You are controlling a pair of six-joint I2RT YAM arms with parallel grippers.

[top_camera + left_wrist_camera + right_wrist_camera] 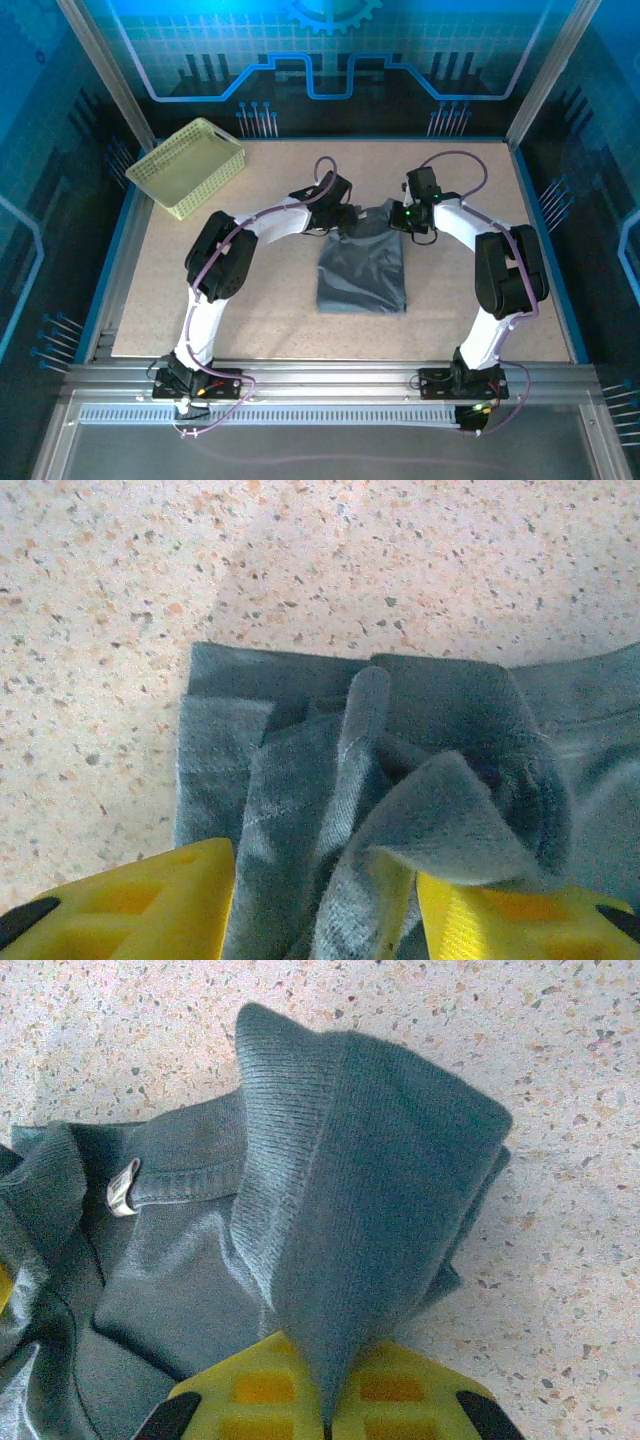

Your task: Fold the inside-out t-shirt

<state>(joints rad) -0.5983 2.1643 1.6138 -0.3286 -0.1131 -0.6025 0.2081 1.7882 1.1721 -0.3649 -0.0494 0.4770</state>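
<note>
One inside-out t-shirt (362, 268) lies folded into a narrow rectangle, with its long axis running from the collar end at both sets of jaws back toward the arm bases. Both arms are about equally near that end. The right jaws are pinched tight on a raised ridge of its ribbed cloth. The left jaws stand parted, with a loose fold draped between their yellow fingers (150, 905). A small pale tag (122, 1187) just left of the right jaws shows no legible writing. A basket (187, 167) sits on the worktop (250, 300), well left of the left jaws.
</note>
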